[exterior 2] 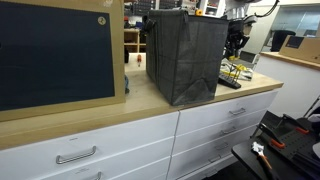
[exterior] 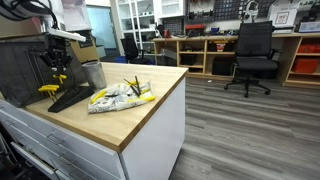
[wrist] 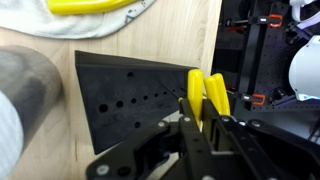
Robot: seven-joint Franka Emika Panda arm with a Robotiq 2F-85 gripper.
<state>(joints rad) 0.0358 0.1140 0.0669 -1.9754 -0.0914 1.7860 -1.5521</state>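
My gripper [wrist: 201, 124] is shut on a yellow-handled tool [wrist: 207, 92], the two handles held between the fingers. Right beneath it lies a black wedge-shaped rack with rows of holes [wrist: 125, 98], on the wooden counter [wrist: 150, 45]. In an exterior view the gripper [exterior: 55, 72] hangs over the rack [exterior: 68, 98] with the yellow tool [exterior: 48, 89] at its tip. In an exterior view the gripper [exterior 2: 237, 42] stands past a grey bin. Whether the tool's tip is in a hole is hidden.
A white cloth with more yellow-handled tools [exterior: 120, 97] lies beside the rack. A metal cup [exterior: 92, 73] stands behind it. A tall dark grey bin [exterior 2: 185, 55] stands on the counter, and a framed dark board [exterior 2: 55, 55] beside it. An office chair [exterior: 252, 55] stands on the floor.
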